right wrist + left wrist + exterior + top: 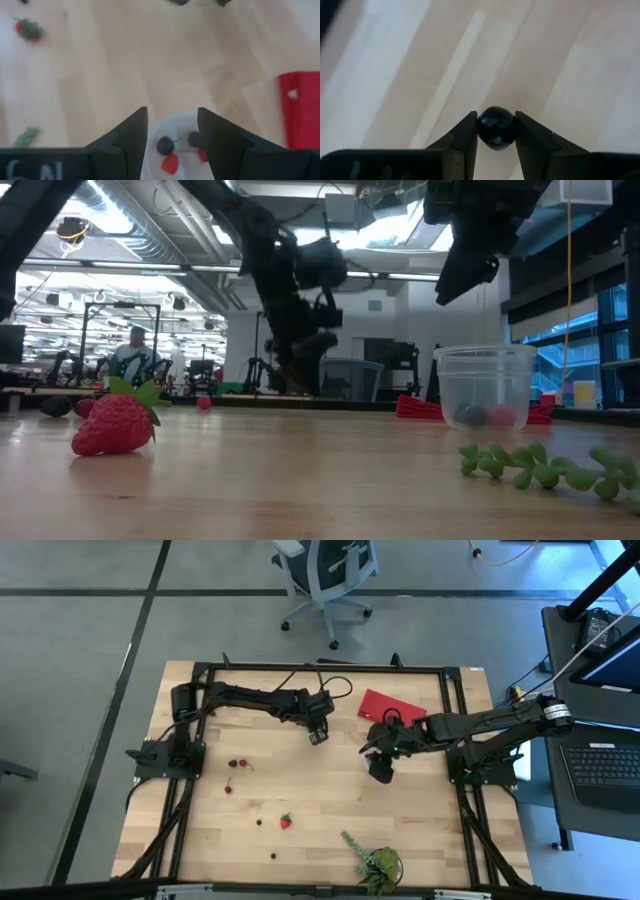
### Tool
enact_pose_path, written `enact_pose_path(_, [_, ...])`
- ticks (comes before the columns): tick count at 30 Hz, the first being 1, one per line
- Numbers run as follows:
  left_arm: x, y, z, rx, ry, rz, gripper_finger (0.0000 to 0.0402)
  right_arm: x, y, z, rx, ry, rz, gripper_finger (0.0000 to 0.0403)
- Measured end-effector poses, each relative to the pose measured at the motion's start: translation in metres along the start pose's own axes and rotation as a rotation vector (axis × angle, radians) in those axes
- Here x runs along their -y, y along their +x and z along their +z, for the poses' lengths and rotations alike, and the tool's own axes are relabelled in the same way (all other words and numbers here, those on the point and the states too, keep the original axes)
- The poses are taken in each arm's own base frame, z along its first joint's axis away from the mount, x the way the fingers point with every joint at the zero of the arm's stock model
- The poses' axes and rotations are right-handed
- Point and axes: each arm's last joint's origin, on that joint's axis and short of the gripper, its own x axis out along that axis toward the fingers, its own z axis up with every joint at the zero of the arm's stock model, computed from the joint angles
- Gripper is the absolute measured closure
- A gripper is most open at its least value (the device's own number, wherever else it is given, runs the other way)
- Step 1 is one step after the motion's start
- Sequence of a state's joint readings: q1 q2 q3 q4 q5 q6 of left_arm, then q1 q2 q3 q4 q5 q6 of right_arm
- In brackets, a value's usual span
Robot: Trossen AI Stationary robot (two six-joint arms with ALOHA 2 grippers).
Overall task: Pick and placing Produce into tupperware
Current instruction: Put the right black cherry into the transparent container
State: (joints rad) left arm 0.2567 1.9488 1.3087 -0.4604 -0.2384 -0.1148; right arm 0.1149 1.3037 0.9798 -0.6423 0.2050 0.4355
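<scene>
My left gripper (496, 117) hangs over the middle of the table (318, 732), shut on a dark round berry (496, 127). My right gripper (172, 112) is open and empty, right above the clear tupperware cup (487, 387). The cup (175, 135) stands on its base and holds dark berries (165, 146) and red fruits (170, 163). On the boards lie a strawberry (286, 821) (113, 423), cherries (237, 764) and tiny dark berries (260, 822). The right gripper (380, 765) hides the cup in the high view. My left gripper pinches the dark berry at its two opposite sides (481, 127) between the ends of both fingers. The fingers come from above, pointing down. The berry is lifted clear of the table.
A flat red piece (392, 707) lies beyond the cup toward the far edge. A green leafy plant (375, 862) (545, 465) lies by the near edge. A black frame (300, 668) borders the table. A person (132, 352) sits in the room behind.
</scene>
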Motion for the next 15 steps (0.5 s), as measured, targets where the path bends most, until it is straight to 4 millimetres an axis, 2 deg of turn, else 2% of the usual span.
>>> enact_pose_path(4, [0.021, -0.03, 0.001, 0.061, 0.136, 0.06, 0.0295, 0.002, 0.0, 0.004, 0.077, 0.01, -0.086, 0.0228])
enact_pose_path(8, [0.046, -0.061, 0.002, 0.159, 0.281, 0.175, 0.0298, 0.0, 0.0, 0.012, 0.157, 0.04, -0.062, 0.0228])
enact_pose_path(15, [0.088, -0.089, -0.009, 0.263, 0.402, 0.3, 0.0291, -0.005, 0.004, 0.023, 0.342, -0.012, 0.004, 0.0228])
